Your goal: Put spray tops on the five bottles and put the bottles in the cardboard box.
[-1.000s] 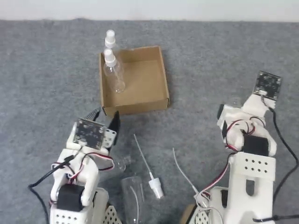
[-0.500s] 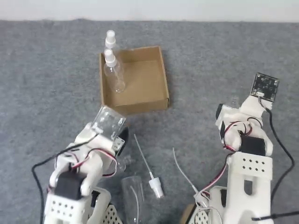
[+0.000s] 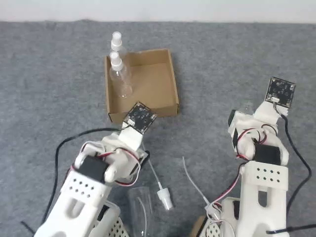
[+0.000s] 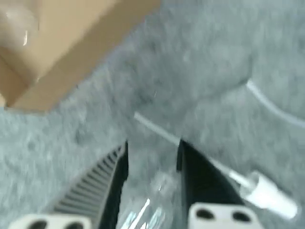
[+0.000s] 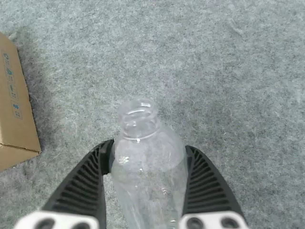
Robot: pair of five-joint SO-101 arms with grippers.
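Observation:
The cardboard box (image 3: 148,86) stands open at the back, with a clear bottle (image 3: 120,75) wearing a spray top standing inside. A second capped bottle (image 3: 116,41) stands in the back of the box. My left gripper (image 4: 152,145) hovers low over the carpet in front of the box, and something clear and glinting, seemingly a bottle (image 4: 151,212), lies below its narrow-set fingers. A loose spray top (image 3: 165,197) with its long tube lies beside that gripper. My right gripper (image 5: 148,148) is shut on an upright, uncapped clear bottle (image 5: 145,162) to the right of the box.
Near the front edge, between the arms, lies another clear bottle (image 3: 139,207) with a tube inside. A thin loose tube (image 3: 193,183) curves across the carpet near the right arm's base. Grey carpet spreads around the box on every side.
The left arm has come down lower and swung forward and right, ending close to the box's front wall. The right arm and its bottle have barely shifted.

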